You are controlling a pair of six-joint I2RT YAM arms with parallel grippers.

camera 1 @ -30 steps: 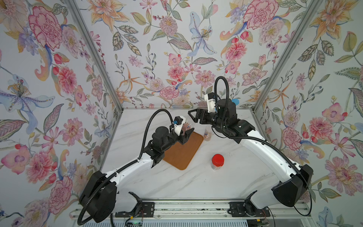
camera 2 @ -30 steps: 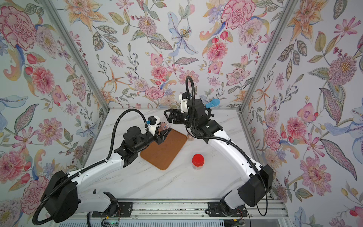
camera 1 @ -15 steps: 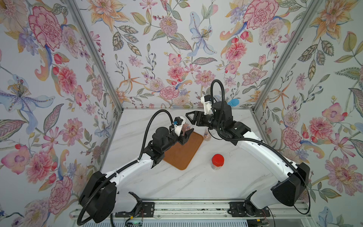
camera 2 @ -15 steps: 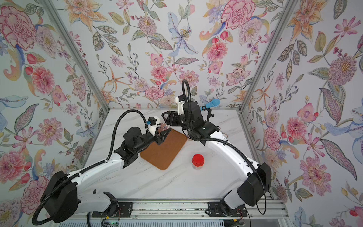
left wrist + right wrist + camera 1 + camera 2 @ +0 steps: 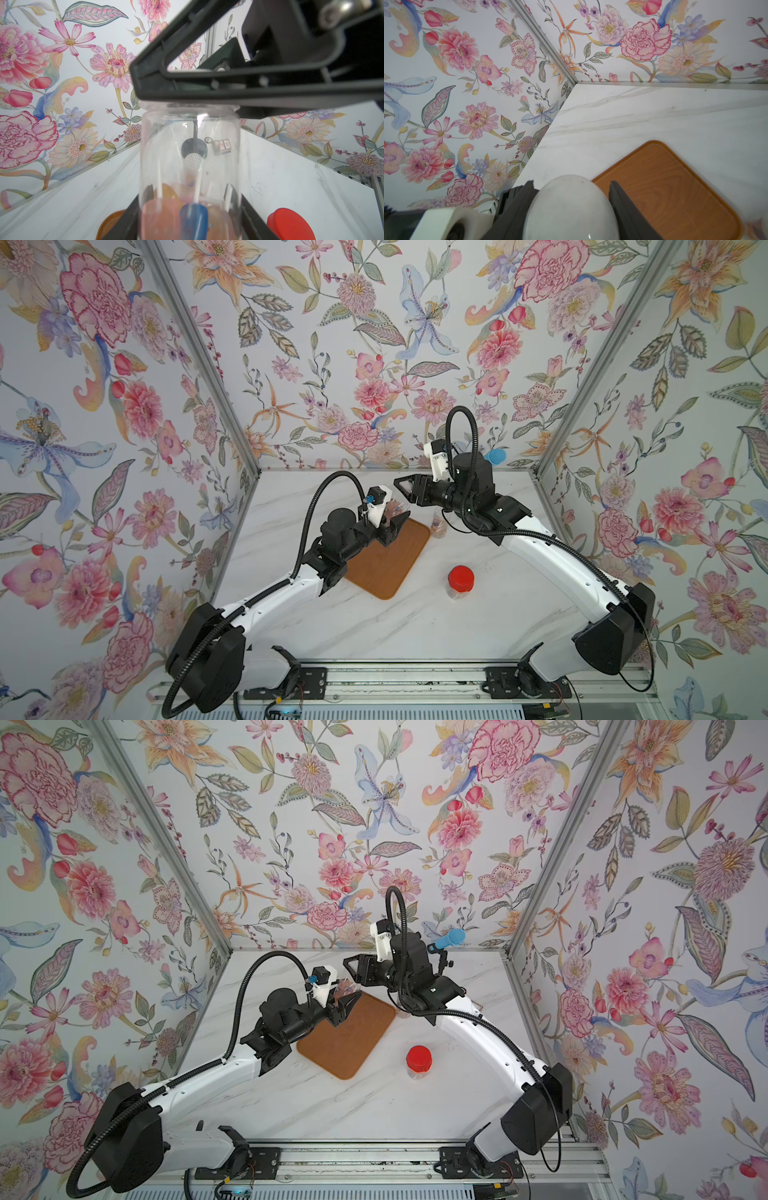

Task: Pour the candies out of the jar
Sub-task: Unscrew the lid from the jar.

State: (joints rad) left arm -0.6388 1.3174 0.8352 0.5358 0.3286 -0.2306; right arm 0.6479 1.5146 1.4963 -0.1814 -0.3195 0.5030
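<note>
**Left gripper** (image 5: 397, 522): The fingers (image 5: 126, 224) are narrow and clamped on either side of a clear jar (image 5: 188, 145), low on its body. The jar sits over the far corner of the wooden tray (image 5: 390, 568). All the candies (image 5: 162, 218) are inside it, heaped at the end nearest this gripper. Pink, orange and blue heads show, with white sticks pointing toward the mouth.

**Right gripper** (image 5: 402, 486): It reaches across to the top of the same jar. In the right wrist view its fingers (image 5: 519, 197) stand narrow, one against each side of a whitish domed cap (image 5: 571, 207). In the left wrist view one finger frame crosses directly above the jar's top rim. Whether it touches the rim cannot be told.

**Hidden or unclear**
- In both top views the left wrist camera mount and gripper cover most of the jar. Only a sliver with pinkish contents shows.
- The right wrist view cuts the cap off at the frame edge and shows none of the jar body.
- How the cap seats on the jar cannot be made out.
- The left wrist view cuts off the jar's base, and the candies blur through the wall, so they cannot be counted.
- A small jar (image 5: 437, 524) beside the tray is partly hidden by the right arm, and its lid is indistinct.
- A red-lidded jar (image 5: 460, 577) stands apart on the marble table (image 5: 415, 626), in full view.
</note>
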